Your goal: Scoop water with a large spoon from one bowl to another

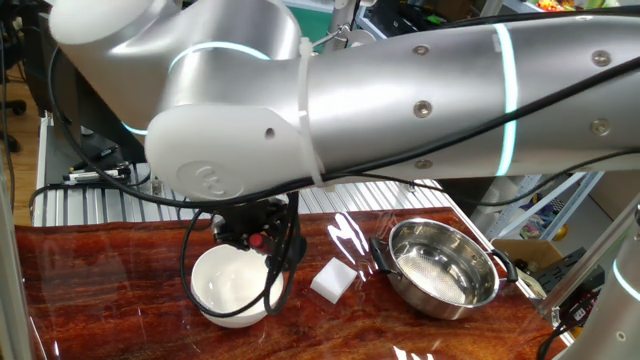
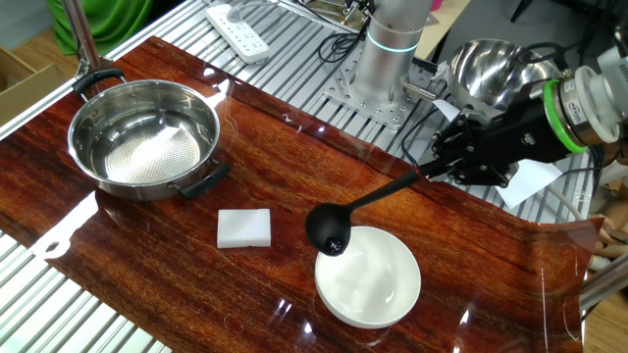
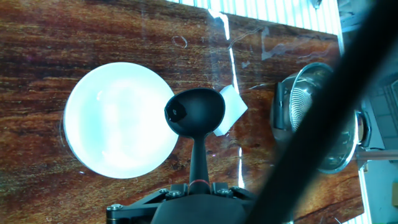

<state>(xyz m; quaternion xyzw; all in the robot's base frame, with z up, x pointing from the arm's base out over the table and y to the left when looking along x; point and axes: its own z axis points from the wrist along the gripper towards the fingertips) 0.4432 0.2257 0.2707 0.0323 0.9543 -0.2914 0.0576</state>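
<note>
Only the hand view shows ladle (image 3: pixel 194 112) overlapping white block (image 3: pixel 231 107).

Black ladle (image 2: pixel 329 231); white bowl (image 2: pixel 369 279); reddish woodgrain table (image 2: pixel 147 245)

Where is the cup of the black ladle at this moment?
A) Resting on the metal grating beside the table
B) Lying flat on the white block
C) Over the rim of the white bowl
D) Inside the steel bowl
C: in the other fixed view the black ladle has its cup above the far left rim of the white bowl, well apart from the steel bowl and the white block.
</note>
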